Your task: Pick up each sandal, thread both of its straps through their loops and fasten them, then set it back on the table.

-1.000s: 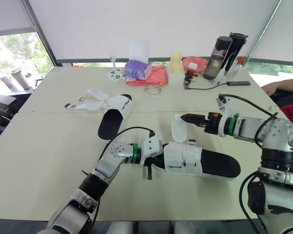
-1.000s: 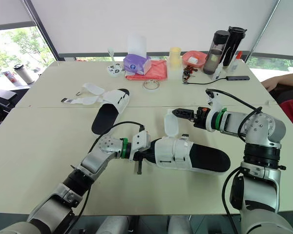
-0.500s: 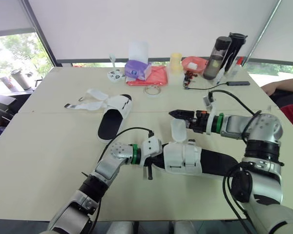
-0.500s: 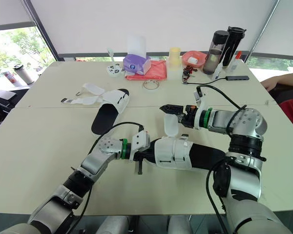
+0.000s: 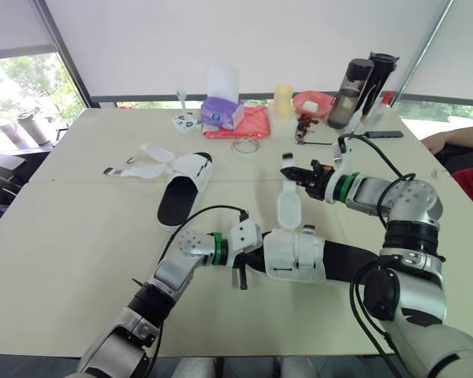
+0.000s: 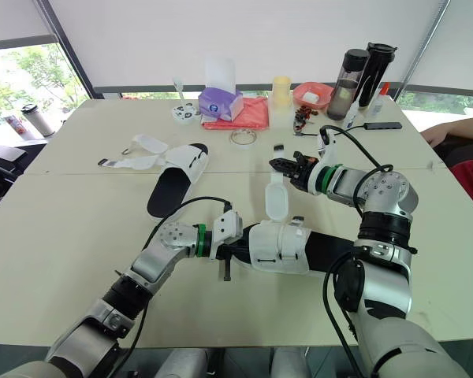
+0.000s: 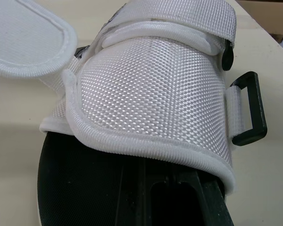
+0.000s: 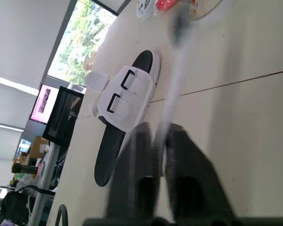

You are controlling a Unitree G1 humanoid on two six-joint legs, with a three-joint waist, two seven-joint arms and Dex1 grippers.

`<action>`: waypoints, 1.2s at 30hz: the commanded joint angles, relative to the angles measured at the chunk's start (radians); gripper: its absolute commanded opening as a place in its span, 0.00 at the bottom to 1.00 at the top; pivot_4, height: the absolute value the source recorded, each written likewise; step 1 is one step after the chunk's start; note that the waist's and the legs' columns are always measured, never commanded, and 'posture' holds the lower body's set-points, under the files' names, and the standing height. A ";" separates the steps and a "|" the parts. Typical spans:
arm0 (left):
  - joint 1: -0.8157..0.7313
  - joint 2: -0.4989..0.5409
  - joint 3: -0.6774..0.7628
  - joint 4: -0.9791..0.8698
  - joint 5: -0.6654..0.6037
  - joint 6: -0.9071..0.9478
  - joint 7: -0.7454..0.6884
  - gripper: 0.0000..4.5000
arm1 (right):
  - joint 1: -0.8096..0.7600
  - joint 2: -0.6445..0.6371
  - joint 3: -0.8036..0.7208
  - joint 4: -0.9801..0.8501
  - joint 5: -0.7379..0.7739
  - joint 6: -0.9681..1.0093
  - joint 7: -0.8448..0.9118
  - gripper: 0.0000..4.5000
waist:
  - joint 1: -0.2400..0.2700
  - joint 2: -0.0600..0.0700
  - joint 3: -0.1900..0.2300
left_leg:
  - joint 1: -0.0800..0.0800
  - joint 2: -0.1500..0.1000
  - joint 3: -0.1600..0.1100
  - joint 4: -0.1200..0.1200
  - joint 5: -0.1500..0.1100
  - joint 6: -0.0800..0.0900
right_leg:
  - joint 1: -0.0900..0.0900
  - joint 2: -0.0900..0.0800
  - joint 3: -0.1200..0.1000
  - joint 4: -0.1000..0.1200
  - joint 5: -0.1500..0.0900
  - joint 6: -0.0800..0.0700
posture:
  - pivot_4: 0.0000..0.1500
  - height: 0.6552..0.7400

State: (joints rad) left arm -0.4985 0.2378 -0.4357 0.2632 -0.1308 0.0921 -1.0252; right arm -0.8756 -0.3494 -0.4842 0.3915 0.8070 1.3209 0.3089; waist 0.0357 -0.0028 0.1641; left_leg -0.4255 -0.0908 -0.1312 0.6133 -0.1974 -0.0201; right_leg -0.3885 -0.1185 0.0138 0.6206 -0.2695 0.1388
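The near sandal (image 5: 299, 253) has a black sole and a white upper and lies in front of me. My left gripper (image 5: 255, 255) is shut on its toe end, its fingers (image 7: 172, 197) reaching under the white upper (image 7: 151, 99). One strap is fastened; a black loop (image 7: 247, 110) sticks out at the side. The free strap (image 5: 288, 206) stands upright, and my right gripper (image 5: 294, 173) is shut on its tip, the strap (image 8: 172, 89) showing blurred between the fingers (image 8: 132, 179). The second sandal (image 5: 185, 185) lies farther left, its straps (image 5: 142, 164) spread open.
At the table's far side stand a purple tissue box (image 5: 222, 112) on a red cloth (image 5: 248, 124), a yellow cup (image 5: 284, 101), a red bowl (image 5: 314, 102) and two dark bottles (image 5: 363, 88). A tape ring (image 5: 245, 145) and a black cable (image 5: 339, 140) lie nearby. A person's arm (image 5: 457, 140) rests at the right edge.
My right gripper has moved left to the upright strap's tip and shut on it. The left gripper holds still.
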 commanded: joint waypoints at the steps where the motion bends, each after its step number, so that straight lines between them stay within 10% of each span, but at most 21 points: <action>1: 0.025 0.013 -0.023 0.088 0.067 0.037 0.031 0.00 | 0.014 -0.006 0.008 -0.091 0.037 -0.005 0.044 0.01 | 0.001 0.000 0.000 | 0.000 0.000 0.000 0.000 0.000 0.000 | 0.000 0.000 0.000 0.000 0.000 0.000 | 1.00 1.00; 13: 0.023 0.016 -0.025 0.093 0.066 0.034 0.021 0.00 | 0.517 -0.174 0.404 -0.778 -0.304 -0.773 0.470 0.01 | 0.002 0.000 0.000 | 0.000 0.000 0.000 0.000 -0.001 -0.001 | 0.000 0.000 0.000 -0.001 0.000 0.004 | 1.00 1.00; 23: 0.028 0.022 -0.031 0.093 0.064 0.032 0.007 0.00 | 0.850 -0.247 0.419 -0.852 -0.482 -1.242 0.581 0.01 | 0.000 -0.001 0.000 | 0.000 0.001 0.001 0.000 -0.002 -0.004 | 0.002 0.000 0.000 -0.002 -0.002 0.003 | 1.00 1.00; 33: 0.020 0.024 -0.035 0.102 0.067 0.025 -0.011 0.00 | 0.908 -0.283 0.374 -0.849 -0.530 -1.352 0.544 0.99 | 0.002 -0.001 0.000 | 0.000 0.001 0.000 -0.002 -0.002 -0.003 | 0.001 0.000 0.000 -0.003 -0.001 0.001 | 1.00 1.00; 36: 0.022 0.024 -0.035 0.101 0.065 0.026 -0.012 0.00 | 0.959 -0.328 0.319 -0.846 -0.508 -1.306 0.549 0.99 | 0.002 -0.001 0.000 | 0.000 0.001 0.000 -0.002 -0.002 -0.003 | 0.001 -0.001 0.000 -0.004 -0.001 0.001 | 1.00 1.00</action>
State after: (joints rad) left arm -0.5136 0.2342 -0.4387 0.2853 -0.1300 0.0815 -1.0409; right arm 0.0760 -0.6582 -0.1124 -0.4275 0.2755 -0.0090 0.8652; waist 0.0380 -0.0040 0.1642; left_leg -0.4254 -0.0899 -0.1309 0.6116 -0.1994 -0.0235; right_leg -0.3873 -0.1190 0.0140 0.6169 -0.2708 0.1401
